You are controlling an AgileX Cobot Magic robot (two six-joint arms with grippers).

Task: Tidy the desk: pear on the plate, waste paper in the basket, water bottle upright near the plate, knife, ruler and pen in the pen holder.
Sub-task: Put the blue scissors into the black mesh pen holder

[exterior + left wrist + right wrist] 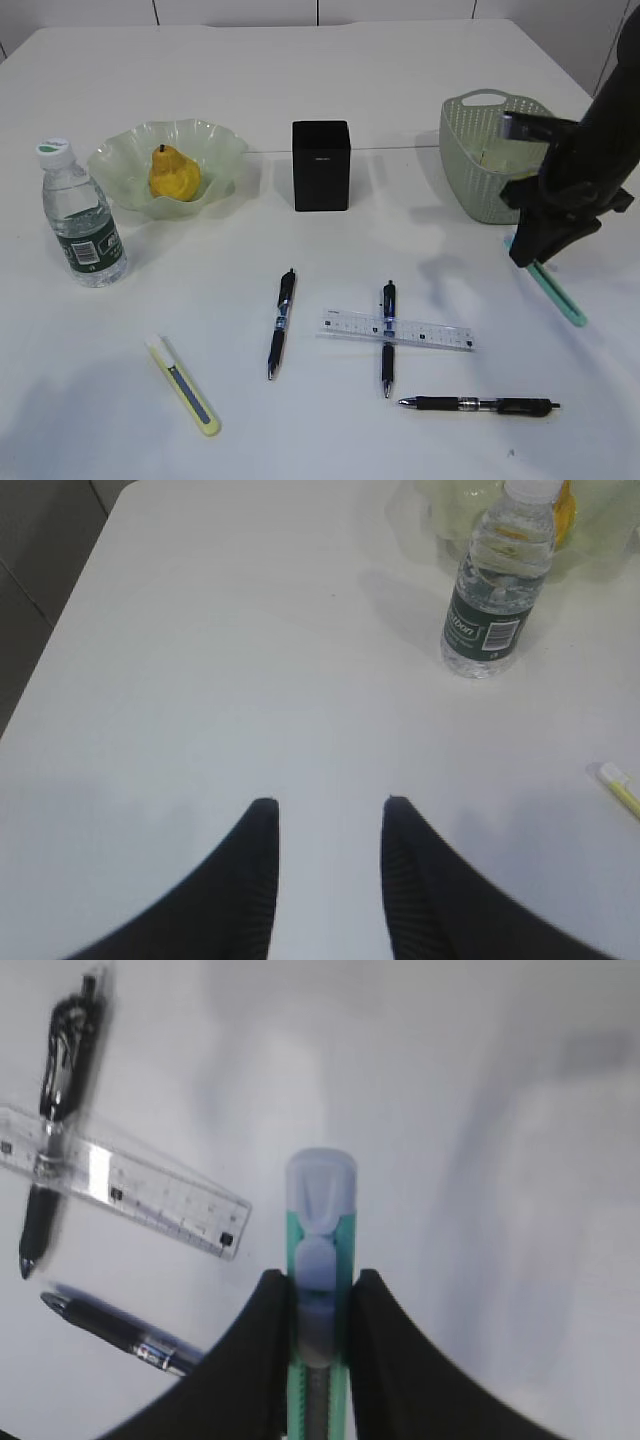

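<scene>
Green-labelled water bottle (pixel 493 590), print unreadable; right gripper (pixel 318 1290) clamped on teal knife (pixel 320 1260), left gripper (pixel 325 805) apart.

You can make out very little text here. The water bottle (pixel 495 580) carries a dark green label with white lettering — too blurred to read — and a barcode panel beside it. The clear ruler (pixel 397 330) shows printed graduation marks and tiny numerals, illegible. The black pen holder (pixel 321 165) has a faint mark — unreadable.
</scene>
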